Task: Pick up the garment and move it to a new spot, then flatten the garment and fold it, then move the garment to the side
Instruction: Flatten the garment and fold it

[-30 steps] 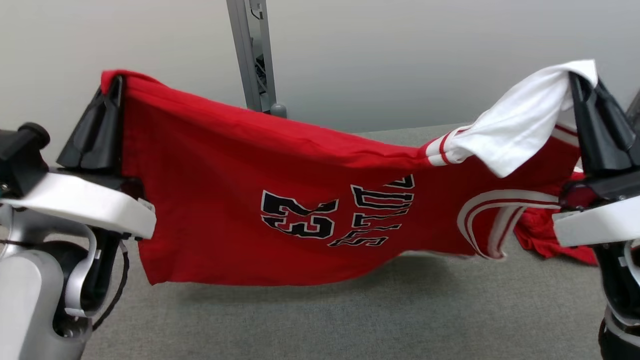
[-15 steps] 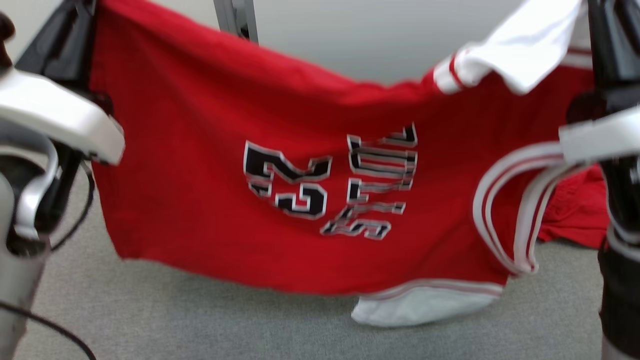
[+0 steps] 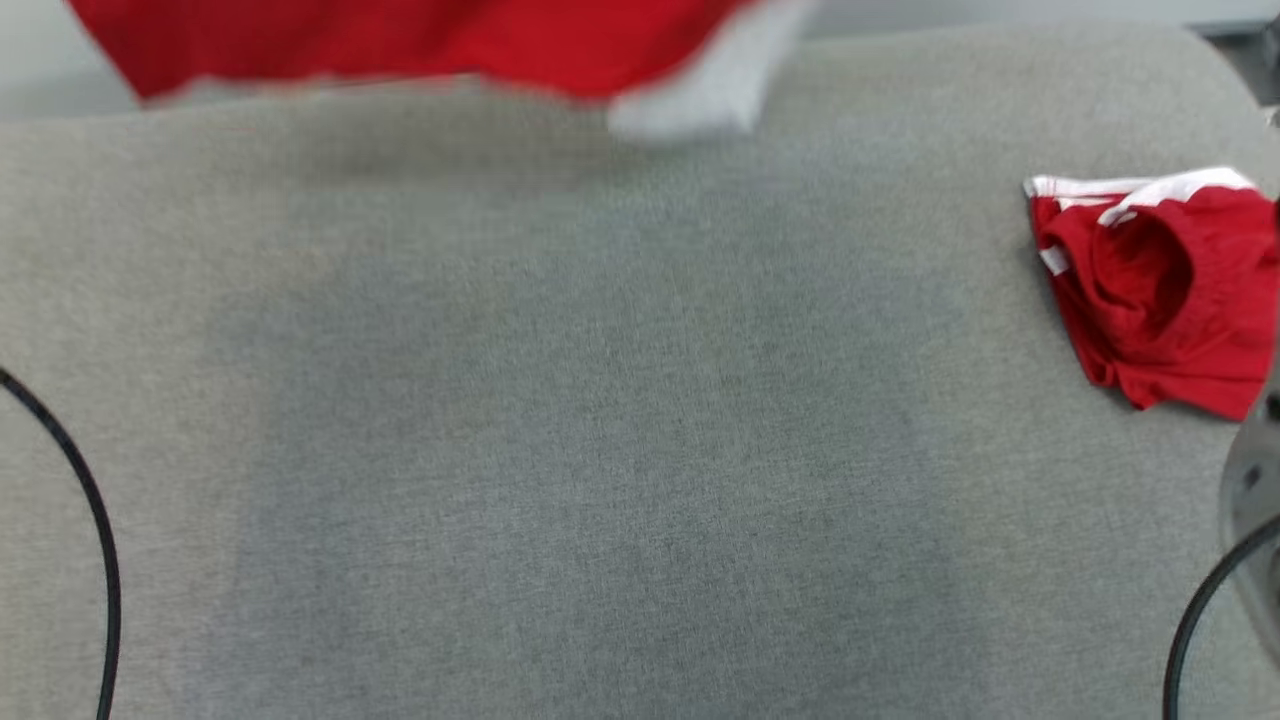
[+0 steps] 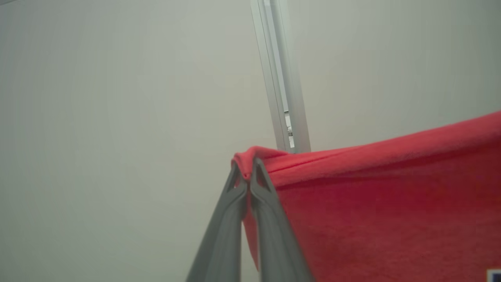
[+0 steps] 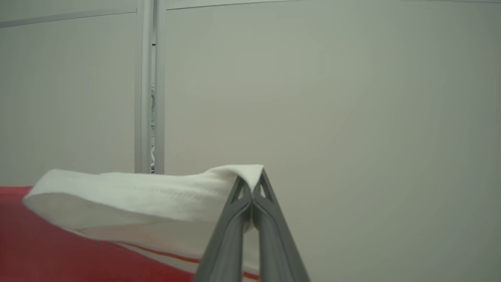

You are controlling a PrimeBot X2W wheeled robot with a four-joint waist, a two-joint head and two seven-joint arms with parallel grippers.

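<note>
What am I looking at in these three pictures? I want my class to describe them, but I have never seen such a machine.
It is a wheeled robot with two arms, each ending in a gripper with two long dark fingers. One picture comes from a camera on its head, looking down at a grey fabric-covered surface. The other two come from cameras on its wrists, looking along the fingers. The left gripper is shut on a corner of a red jersey. The right gripper is shut on its white sleeve. The jersey hangs between them, and its blurred lower edge crosses the top of the head view. A second, crumpled red garment lies at the surface's right side. Two black cables curve in at the sides.
</note>
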